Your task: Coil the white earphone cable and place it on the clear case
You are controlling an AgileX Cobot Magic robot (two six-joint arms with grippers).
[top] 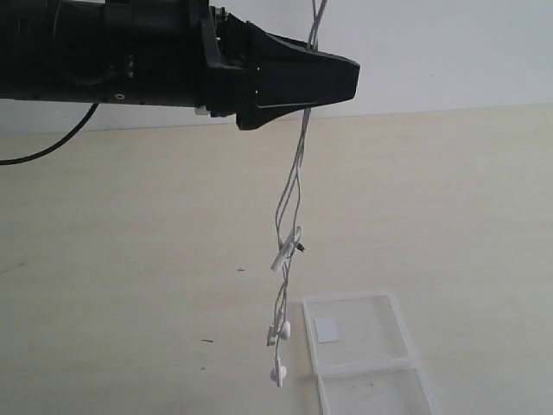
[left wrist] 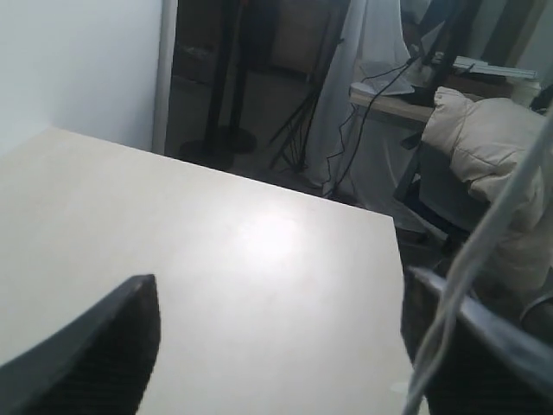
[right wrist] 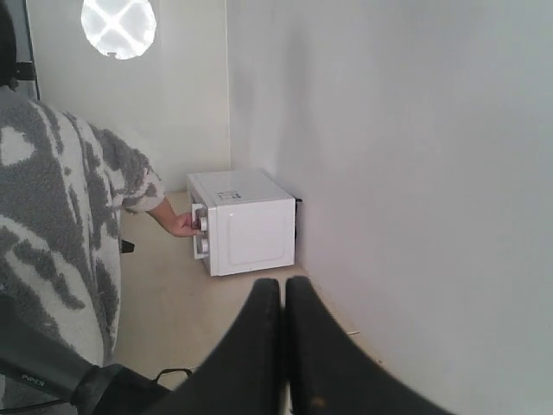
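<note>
The white earphone cable (top: 298,173) hangs straight down from above the top of the exterior view. Its inline remote (top: 285,251) is halfway down, and two earbuds (top: 282,329) dangle just above the table, left of the clear case (top: 402,328). The case lies open and flat at the front, with a white sticker (top: 327,328) in its far half. My left gripper (top: 350,82) is high up and open, and the cable (left wrist: 484,233) passes by one finger (left wrist: 449,346). My right gripper (right wrist: 282,290) is out of the exterior view and shut. The wire does not show between its fingers.
The beige table (top: 130,259) spreads under the hanging cable. In the right wrist view a white wall (right wrist: 415,173) is close by, and a person (right wrist: 52,216) holds the handle of a white microwave (right wrist: 246,220). A chair with a pale jacket (left wrist: 484,130) stands past the table edge.
</note>
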